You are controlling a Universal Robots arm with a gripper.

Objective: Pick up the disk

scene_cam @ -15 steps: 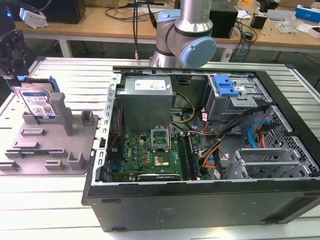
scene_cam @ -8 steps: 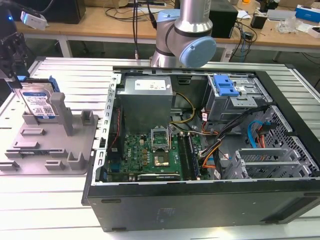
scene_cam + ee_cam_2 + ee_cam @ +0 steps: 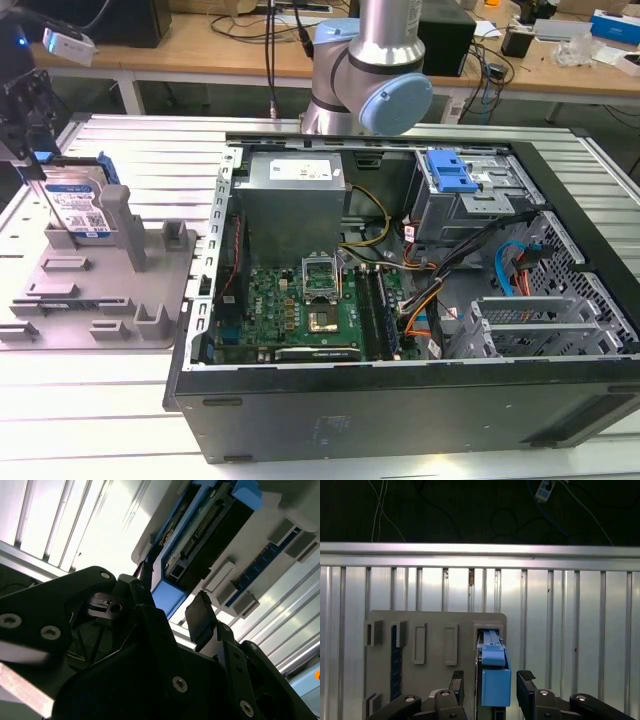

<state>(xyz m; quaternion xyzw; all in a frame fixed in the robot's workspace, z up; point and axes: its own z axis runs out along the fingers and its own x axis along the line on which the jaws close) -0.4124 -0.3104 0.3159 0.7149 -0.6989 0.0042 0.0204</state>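
Claw (image 3: 492, 676): black, two-fingered, held open. Its fingers (image 3: 526, 690) are set one to each side of the hard disk (image 3: 495, 685). A narrow gap is seen on either side in the first wrist view, so nothing is gripped. In the second wrist view the claw (image 3: 171, 587) is seen past its dark body, and a blue end of the hard disk (image 3: 200, 535) lies between the two fingers. In the exterior view the claw (image 3: 38, 165) is found at the far left of the exterior view, placed at the upper edge of the hard disk (image 3: 78, 205)

Hard disk: flat, silver, with a white-and-blue label and blue plastic side rails. It is stood upright on edge in a slot of the fixture (image 3: 110, 300), at that plate's far corner

Fixture: grey plastic plate fitted with posts and rectangular slots. It is laid flat on the worktop (image 3: 110, 410), just beside the computer case (image 3: 400, 420) on the exterior view's left. It is also seen from above in the first wrist view (image 3: 435, 630)

Worktop: ribbed aluminium, in long parallel slats (image 3: 570, 630)

Computer case: black, laid on its side with the open side upward. A green motherboard (image 3: 300, 300), a grey power supply (image 3: 295, 180), a blue-latched drive cage (image 3: 450, 175) and orange and blue cables are housed inside

Robot arm (image 3: 385, 40): silver tube with a pale blue joint cap, located behind the case
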